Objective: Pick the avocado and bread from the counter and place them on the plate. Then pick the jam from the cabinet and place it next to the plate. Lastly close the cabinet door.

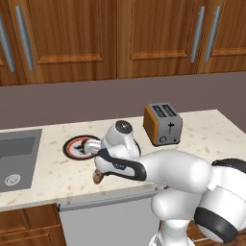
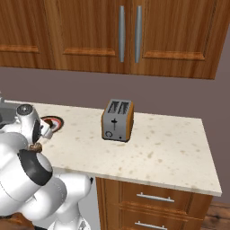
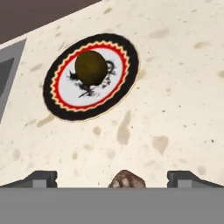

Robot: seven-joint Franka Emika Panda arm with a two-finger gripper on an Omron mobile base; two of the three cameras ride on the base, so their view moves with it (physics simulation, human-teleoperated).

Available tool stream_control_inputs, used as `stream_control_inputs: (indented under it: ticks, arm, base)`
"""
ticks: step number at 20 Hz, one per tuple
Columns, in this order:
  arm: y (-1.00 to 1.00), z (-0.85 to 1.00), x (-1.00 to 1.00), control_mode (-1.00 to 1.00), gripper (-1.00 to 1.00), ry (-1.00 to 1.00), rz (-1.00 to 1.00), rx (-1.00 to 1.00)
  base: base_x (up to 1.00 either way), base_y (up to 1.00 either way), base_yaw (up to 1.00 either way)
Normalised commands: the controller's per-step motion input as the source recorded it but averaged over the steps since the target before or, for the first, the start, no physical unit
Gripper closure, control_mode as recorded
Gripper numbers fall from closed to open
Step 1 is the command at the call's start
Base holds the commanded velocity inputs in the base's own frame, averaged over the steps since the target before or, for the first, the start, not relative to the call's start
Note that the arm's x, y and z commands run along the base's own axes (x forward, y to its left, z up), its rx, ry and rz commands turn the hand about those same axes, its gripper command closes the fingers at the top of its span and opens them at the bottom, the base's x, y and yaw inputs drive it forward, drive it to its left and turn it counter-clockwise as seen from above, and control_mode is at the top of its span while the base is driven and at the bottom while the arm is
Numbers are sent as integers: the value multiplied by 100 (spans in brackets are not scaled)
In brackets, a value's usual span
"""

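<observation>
Closest in, the robot's white arm bends low over the front of the counter (image 1: 53, 173), and its gripper (image 3: 112, 179) hangs with the two dark finger tips (image 3: 41, 178) spread wide apart, nothing clamped between them. Right between those tips, in the hand view, sits the top of the bread (image 3: 127, 180), a brown lumpy piece lying on the speckled beige stone; whether the fingers touch it I cannot tell. From the left base view the bread (image 1: 98, 177) peeks out just under the wrist, near the counter's front edge, and from the right base view it shows as a small brown lump (image 2: 35, 146) beside the arm.

Further back on the counter lies the plate (image 3: 89, 76), round with its red and black rim, and the avocado (image 3: 90, 67) rests on it, a dark olive ball a little off the middle of the white patterned centre. The plate (image 1: 73, 146) is partly hidden behind the hand from the left side. A grey steel sink (image 1: 17, 161) is set into the counter to the plate's left, and an orange-sided toaster (image 1: 162, 123) stands well to its right. Above, the brown wood cabinet (image 1: 72, 33) doors with long silver handles look shut
</observation>
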Motion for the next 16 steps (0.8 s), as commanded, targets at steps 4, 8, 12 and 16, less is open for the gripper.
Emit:
stream_control_inputs:
  ticks: [4, 8, 12, 16]
  arm:
    - [5, 0, 0, -100, -100, 12, 0, -2]
    - [1, -4, 0, -100, -100, 11, 0, 0]
    - [0, -21, -1, -100, -100, 12, 0, 0]
    - [4, -23, -21, -100, -100, 8, 0, 0]
  base:
    - [0, 0, 0]
    - [0, 0, 0]
    - [0, 0, 0]
    - [0, 0, 0]
